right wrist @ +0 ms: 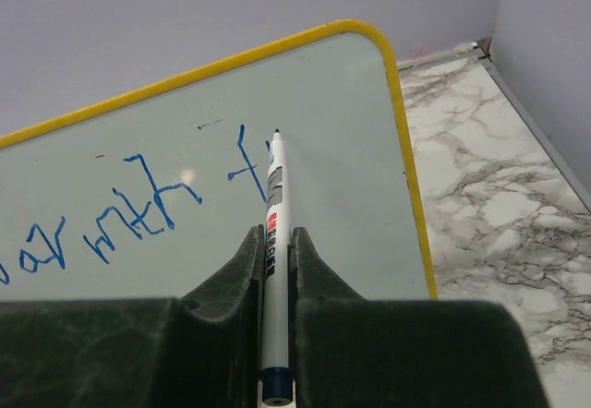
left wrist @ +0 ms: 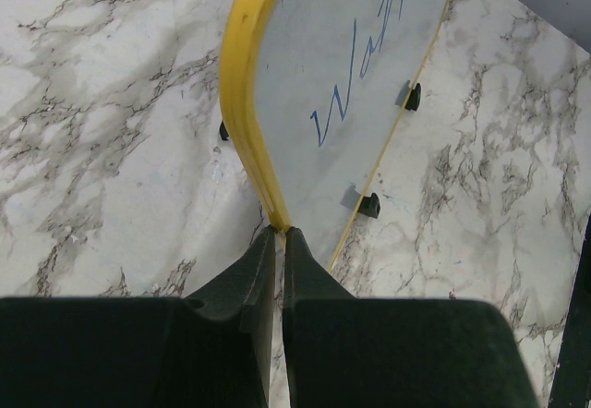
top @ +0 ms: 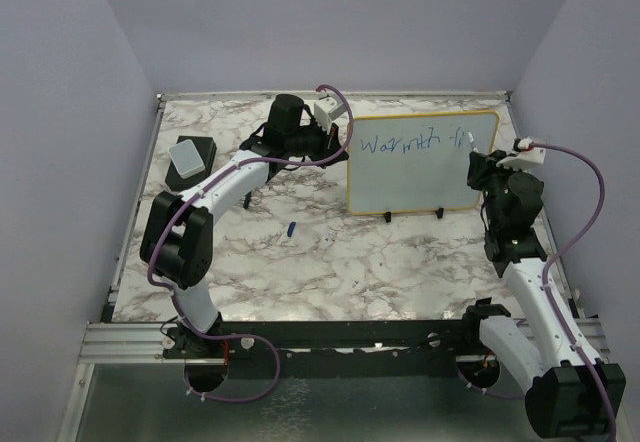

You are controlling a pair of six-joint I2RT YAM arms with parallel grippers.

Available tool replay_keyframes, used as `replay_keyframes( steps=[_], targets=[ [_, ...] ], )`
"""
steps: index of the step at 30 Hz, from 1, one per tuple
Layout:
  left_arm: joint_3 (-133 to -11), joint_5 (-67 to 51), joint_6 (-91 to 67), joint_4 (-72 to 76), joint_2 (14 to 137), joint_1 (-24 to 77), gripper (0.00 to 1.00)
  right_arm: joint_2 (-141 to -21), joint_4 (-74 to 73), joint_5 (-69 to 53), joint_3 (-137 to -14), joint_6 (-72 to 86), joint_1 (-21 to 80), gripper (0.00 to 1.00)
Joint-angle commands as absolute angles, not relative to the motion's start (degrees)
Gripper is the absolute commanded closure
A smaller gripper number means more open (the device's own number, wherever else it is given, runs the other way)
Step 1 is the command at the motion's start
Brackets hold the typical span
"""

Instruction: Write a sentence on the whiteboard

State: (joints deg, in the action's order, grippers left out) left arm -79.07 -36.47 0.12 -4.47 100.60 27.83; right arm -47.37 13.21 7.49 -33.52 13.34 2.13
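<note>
Steadies the probably light, stiff, tip-prone whiteboard [top: 420,167] with the left hand [left wrist: 280,233] clamped on its left yellow frame and the right hand [right wrist: 276,242] clamped around the marker [right wrist: 273,191].

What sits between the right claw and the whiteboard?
A white marker, clamped in the right gripper, its tip pointing at the whiteboard; the right wrist view shows it.

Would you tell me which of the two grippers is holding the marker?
The right gripper holds the marker; the left gripper pinches the whiteboard edge.
</note>
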Motion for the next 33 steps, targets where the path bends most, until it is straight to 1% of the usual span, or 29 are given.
replay_keyframes(
  steps=[1, 9, 33],
  targets=[
    [-79.56, -36.21, 1.31, -7.16, 99.58, 28.05, 1.00, -48.29, 15.37, 8.92, -35.22, 11.92, 1.67, 0.99],
    [-79.63, -36.23, 1.29, -7.16, 99.59, 28.03, 1.00, -49.28, 15.79, 9.20, -34.34, 11.72, 1.70, 0.99],
    [-79.67, -36.38, 1.15, -7.18, 99.15, 28.17, 1.00, -47.55, 7.11, 9.91, -31.03, 15.29, 1.70, 0.99]
  ],
)
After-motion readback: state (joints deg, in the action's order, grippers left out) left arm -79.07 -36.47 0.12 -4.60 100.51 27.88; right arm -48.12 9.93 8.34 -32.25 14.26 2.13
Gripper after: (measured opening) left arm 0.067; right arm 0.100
